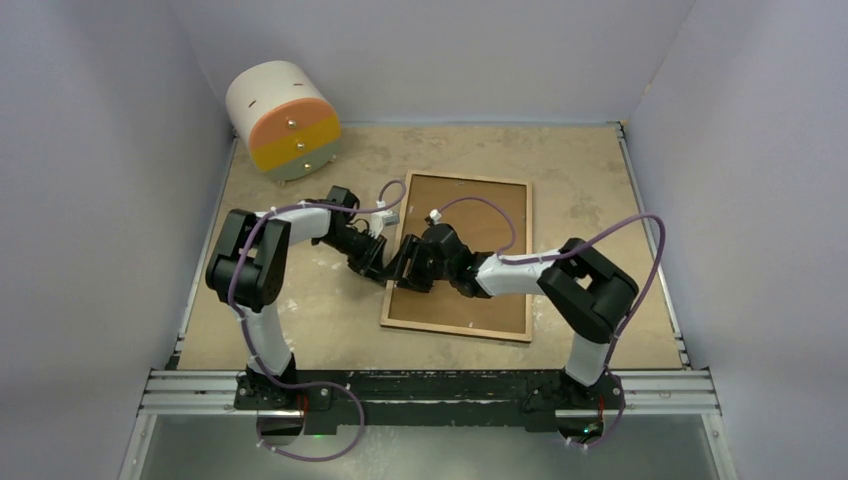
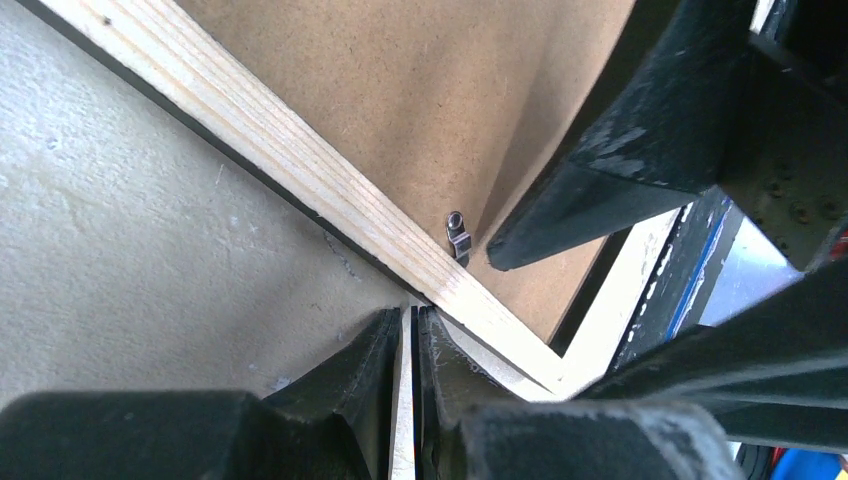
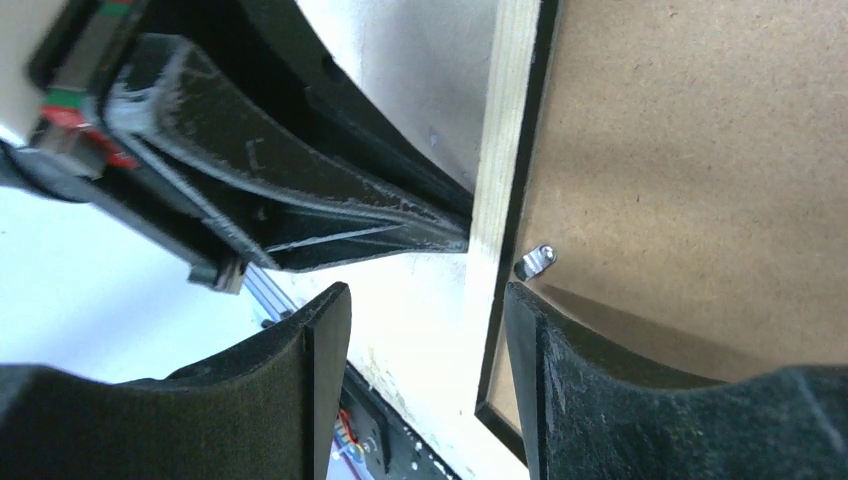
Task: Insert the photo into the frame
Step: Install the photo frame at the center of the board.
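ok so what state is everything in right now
frame: flat on the table, back up, backing panel in
left gripper: shut, tips against the frame's rim
right gripper: open, astride that rim
metal clip: lying on the backing panel
drawer unit: drawers shut

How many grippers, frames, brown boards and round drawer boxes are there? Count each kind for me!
Grippers: 2, the left gripper and the right gripper
Frame: 1
Brown backing board: 1
Round drawer box: 1
Total: 5
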Controlling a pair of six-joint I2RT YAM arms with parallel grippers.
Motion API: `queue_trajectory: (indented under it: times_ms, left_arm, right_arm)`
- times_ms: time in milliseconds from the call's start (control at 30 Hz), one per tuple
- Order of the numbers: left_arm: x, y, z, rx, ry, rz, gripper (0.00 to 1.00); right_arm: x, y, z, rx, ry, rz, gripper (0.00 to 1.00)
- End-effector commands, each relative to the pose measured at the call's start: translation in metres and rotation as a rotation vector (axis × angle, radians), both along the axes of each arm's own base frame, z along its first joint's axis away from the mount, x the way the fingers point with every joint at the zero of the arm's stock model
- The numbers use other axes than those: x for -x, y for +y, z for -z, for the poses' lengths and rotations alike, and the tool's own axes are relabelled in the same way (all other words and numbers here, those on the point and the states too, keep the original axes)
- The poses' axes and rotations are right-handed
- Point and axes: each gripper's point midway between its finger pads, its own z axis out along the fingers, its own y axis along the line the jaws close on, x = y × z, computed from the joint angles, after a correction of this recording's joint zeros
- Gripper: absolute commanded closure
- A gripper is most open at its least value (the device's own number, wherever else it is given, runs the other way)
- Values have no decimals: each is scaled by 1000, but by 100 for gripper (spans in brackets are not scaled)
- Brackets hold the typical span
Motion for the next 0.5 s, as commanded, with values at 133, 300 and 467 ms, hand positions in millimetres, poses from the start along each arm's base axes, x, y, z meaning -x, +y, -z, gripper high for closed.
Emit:
queue_trajectory:
  times_ms: [133,300,467]
  left_arm:
    - [-5,-8,-8,24,-52,33,88]
    - [-7,-8,-12,24,-60,35,88]
    - [-6,-8,-12,25,-59,37,88]
  right_arm:
    - [2,-8,-12,-4,-39,1,40]
    - [3,-13,2,57,-6,3,40]
    - [2,-18,11,95,7,20,41]
